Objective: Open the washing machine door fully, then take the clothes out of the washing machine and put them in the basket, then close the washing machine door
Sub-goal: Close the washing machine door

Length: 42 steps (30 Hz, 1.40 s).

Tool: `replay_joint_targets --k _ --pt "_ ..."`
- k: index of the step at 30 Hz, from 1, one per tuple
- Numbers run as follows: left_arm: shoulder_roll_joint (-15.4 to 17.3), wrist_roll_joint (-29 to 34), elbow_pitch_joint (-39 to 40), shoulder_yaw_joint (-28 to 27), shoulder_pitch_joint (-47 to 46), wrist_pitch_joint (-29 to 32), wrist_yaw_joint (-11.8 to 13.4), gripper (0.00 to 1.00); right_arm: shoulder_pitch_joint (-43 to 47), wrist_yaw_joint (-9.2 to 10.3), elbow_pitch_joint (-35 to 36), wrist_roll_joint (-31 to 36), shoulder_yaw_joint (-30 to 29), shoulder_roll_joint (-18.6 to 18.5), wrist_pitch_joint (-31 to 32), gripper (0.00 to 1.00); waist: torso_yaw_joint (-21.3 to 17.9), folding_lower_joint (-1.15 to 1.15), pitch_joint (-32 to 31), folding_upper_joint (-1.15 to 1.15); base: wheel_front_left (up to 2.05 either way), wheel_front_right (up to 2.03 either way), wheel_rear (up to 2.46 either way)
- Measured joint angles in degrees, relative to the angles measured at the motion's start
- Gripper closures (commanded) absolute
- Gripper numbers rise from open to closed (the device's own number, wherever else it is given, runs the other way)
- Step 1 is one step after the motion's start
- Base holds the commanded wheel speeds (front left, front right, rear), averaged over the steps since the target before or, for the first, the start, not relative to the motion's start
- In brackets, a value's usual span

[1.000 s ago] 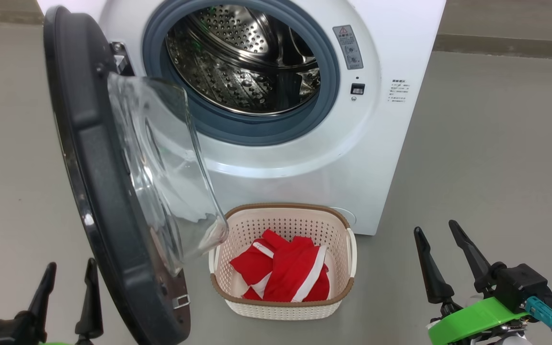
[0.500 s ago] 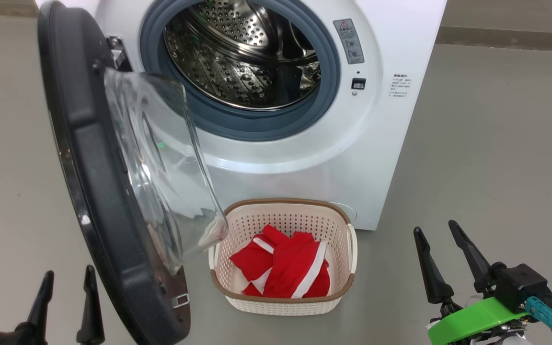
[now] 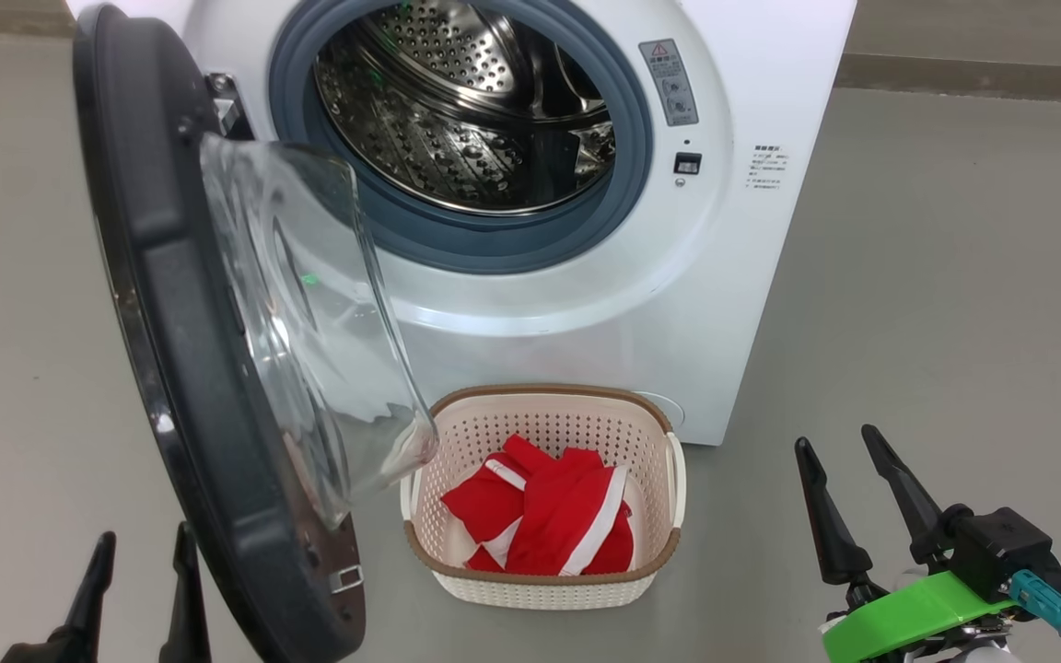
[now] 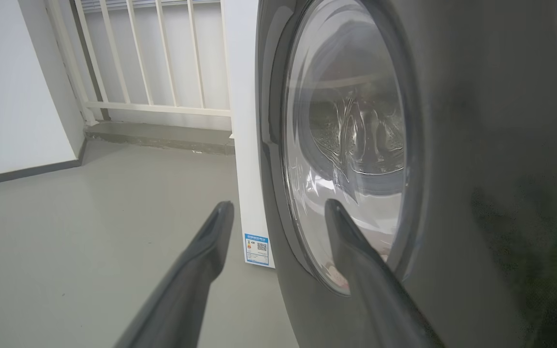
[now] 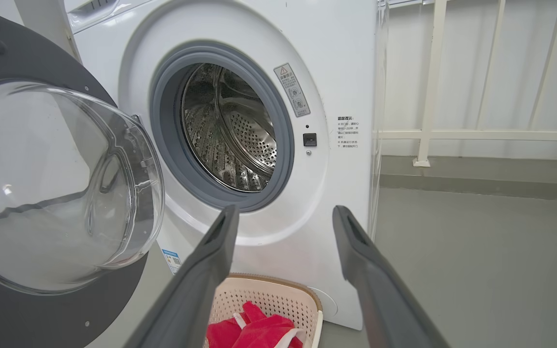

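We see the washing machine (image 3: 752,74) at upper centre, its door (image 3: 171,276) standing open at left, the basket (image 3: 544,589) at lower centre holding the red clothes (image 3: 549,525), and our left gripper (image 3: 145,532) and right gripper (image 3: 836,436) in the bottom corners, jaws released, empty.

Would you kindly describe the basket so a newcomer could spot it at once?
Find the big white washing machine with its round door swung open. On the floor before it stands a small cream basket with holed sides and a brown rim, holding red clothes.
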State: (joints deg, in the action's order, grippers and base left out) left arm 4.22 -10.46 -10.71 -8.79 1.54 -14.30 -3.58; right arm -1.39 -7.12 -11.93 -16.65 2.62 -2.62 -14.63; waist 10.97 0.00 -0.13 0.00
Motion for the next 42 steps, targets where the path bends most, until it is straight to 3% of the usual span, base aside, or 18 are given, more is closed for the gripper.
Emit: replay_joint_targets --k 16,18,20,21,23,24,28,36,42 --pt "-1.23 1.34 -0.73 -0.77 -0.01 0.00 -0.58 0.00 0.00 0.00 -0.01 -0.01 -0.12 0.00 0.00 0.00 0.24 0.00 -0.07 0.00 0.00 0.00 0.00" --pt "-1.32 0.34 -0.73 -0.88 -0.03 0.00 -1.05 0.20 0.00 0.00 -0.01 -0.01 -0.15 0.00 0.00 0.00 0.27 0.00 -0.04 0.00 0.00 0.00 0.00" --pt "-1.53 -2.10 -0.83 -0.97 -0.20 0.00 -1.52 0.55 0.00 0.00 -0.01 -0.01 -0.18 0.00 0.00 0.00 0.30 0.00 0.00 0.00 0.00 0.00 0.00" --pt "-1.60 -3.79 -0.85 -1.18 -0.44 0.00 -1.78 0.59 0.00 0.00 -0.01 -0.01 -0.18 0.00 0.00 0.00 0.32 0.00 0.01 0.00 0.00 0.00 0.00" --pt "-1.68 -7.51 -0.97 -1.64 -1.23 0.00 -2.04 0.96 0.00 0.00 -0.01 -0.02 -0.18 0.00 0.00 0.00 0.35 0.00 0.00 0.00 0.00 0.00 0.00" --pt "-1.78 -9.92 -0.98 -1.97 -1.92 0.01 -2.10 1.00 0.00 0.00 -0.02 -0.02 -0.18 0.00 0.00 0.00 0.37 0.00 -0.04 0.00 0.00 0.00 0.00" --pt "-1.91 -19.06 0.04 -2.67 -4.91 3.49 -3.02 1.00 0.00 0.00 -0.05 -0.02 -0.18 0.00 0.00 0.00 0.47 0.00 -0.22 0.00 0.00 0.00 0.00" --pt "-2.09 -42.63 6.89 -8.10 -9.46 17.82 -2.87 1.00 0.01 0.00 -0.07 -0.01 -0.10 0.00 0.00 0.00 0.12 0.00 -0.35 0.00 0.00 0.00 0.00" --pt "-2.21 -55.24 12.78 -10.89 -10.99 28.99 2.96 1.00 0.01 0.00 -0.07 0.51 0.19 0.00 0.00 0.00 -0.40 0.00 0.22 0.00 0.00 0.00 0.00"
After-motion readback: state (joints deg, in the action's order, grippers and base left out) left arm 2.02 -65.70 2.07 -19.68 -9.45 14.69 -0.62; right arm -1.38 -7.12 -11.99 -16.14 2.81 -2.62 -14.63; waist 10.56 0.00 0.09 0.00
